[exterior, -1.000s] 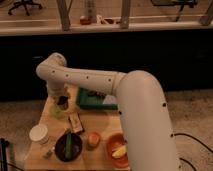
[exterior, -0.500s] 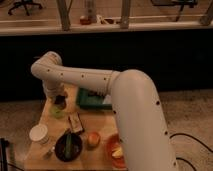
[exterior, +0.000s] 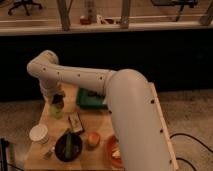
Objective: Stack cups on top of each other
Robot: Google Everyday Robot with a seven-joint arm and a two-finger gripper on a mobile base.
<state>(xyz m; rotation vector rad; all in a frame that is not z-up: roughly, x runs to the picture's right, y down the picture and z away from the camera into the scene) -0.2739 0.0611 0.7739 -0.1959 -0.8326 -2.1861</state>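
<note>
In the camera view the gripper (exterior: 57,101) hangs near the far left corner of the bench (exterior: 96,123), right above the pale yellow-green cup (exterior: 56,112). It is shut, but I cannot tell whether it holds anything. If it comes down off-centre, it could likely tip that cup towards the left edge.

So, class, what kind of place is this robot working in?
Probably an office or lab: an office chair behind a glass partition, and a wooden table. The gripper hangs just above the pale cup.
</note>
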